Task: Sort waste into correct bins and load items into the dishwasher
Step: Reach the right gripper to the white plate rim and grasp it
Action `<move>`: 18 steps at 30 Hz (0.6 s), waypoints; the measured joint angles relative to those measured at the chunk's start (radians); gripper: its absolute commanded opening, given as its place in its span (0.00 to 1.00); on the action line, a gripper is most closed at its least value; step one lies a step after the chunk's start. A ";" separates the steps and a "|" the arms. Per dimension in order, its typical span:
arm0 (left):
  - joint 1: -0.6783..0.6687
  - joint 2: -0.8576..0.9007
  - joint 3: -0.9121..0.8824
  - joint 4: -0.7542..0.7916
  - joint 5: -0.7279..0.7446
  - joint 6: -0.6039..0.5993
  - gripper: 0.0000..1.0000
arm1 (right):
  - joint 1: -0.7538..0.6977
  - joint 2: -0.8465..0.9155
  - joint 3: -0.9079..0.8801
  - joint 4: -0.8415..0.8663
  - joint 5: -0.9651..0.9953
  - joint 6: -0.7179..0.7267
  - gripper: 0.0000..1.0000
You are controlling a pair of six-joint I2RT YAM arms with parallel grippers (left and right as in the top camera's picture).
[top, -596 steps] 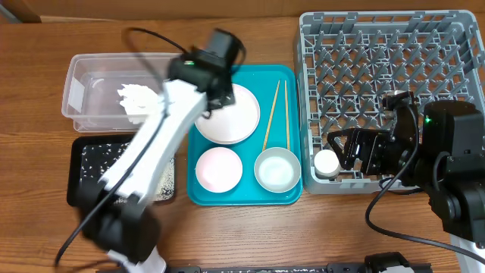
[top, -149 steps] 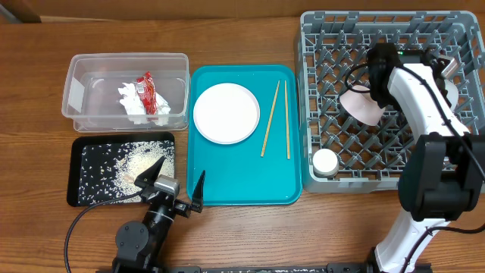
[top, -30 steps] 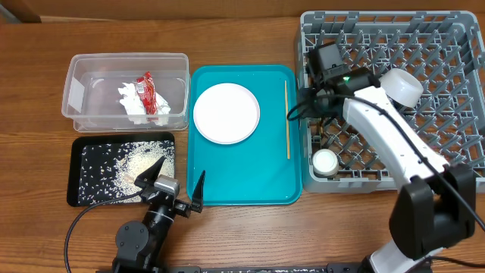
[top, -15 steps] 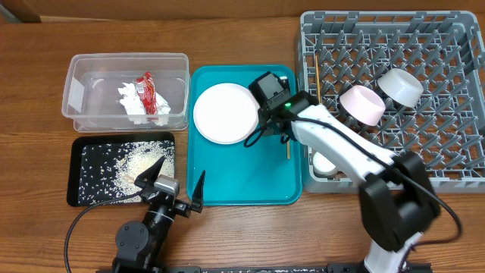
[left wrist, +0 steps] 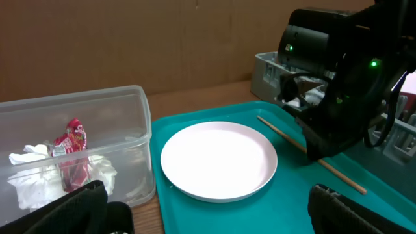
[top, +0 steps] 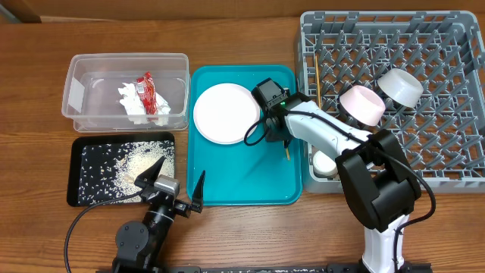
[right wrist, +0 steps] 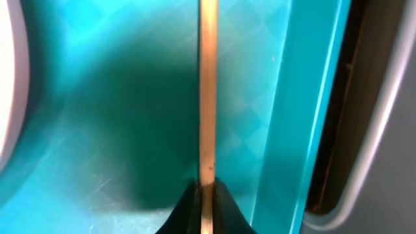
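Right wrist view: the right gripper (right wrist: 207,198) pinches one chopstick (right wrist: 207,91) between its fingertips. The stick runs straight ahead of it over the teal tray (right wrist: 97,130), with the plate (right wrist: 8,84) to its left and the dish rack (right wrist: 383,130) wall to its right. The left gripper (top: 182,171) is spread, holding nothing.

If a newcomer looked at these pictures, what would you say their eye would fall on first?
The white right arm reaching across the teal tray, its hand pinching a wooden chopstick near the tray's right edge, beside the white plate. Next comes the big grey rack at the right, holding a pink bowl and a silvery bowl.
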 measured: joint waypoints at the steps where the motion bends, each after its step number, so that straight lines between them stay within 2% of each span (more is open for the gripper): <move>1: 0.000 0.000 0.000 0.000 0.000 0.000 1.00 | 0.002 0.000 0.002 -0.006 -0.002 -0.008 0.04; 9: 0.000 0.000 0.000 0.000 0.000 0.000 1.00 | 0.016 -0.055 0.002 -0.069 -0.047 -0.016 0.04; 18: 0.000 0.000 0.000 0.000 0.000 0.000 1.00 | -0.045 -0.380 0.036 -0.008 0.068 -0.034 0.04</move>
